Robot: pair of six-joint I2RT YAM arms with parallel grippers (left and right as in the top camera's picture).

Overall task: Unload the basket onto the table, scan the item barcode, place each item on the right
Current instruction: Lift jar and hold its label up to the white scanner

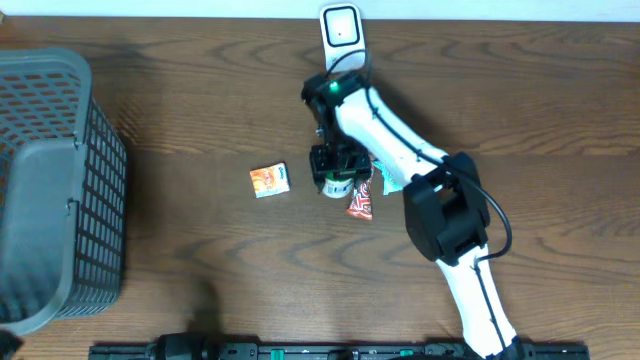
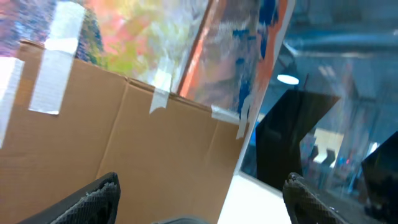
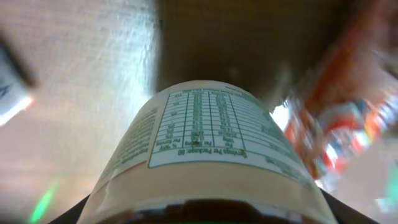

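A pale jar [image 3: 211, 137] with a nutrition label fills the right wrist view, lying between my right gripper's [image 3: 205, 214] dark fingers, which press on both its sides. From overhead, the right gripper [image 1: 335, 165] is down over the jar [image 1: 335, 187] at the table's middle. A white scanner [image 1: 342, 28] stands at the back edge, beyond the arm. My left gripper [image 2: 202, 186] does not show from overhead. Its own view faces a cardboard panel, its fingers wide apart with nothing between them.
A small orange box [image 1: 269, 180] lies left of the jar. A red snack wrapper [image 1: 361, 203] and a light packet [image 1: 386, 181] lie right of it. A grey mesh basket [image 1: 50, 190] stands at the table's left edge.
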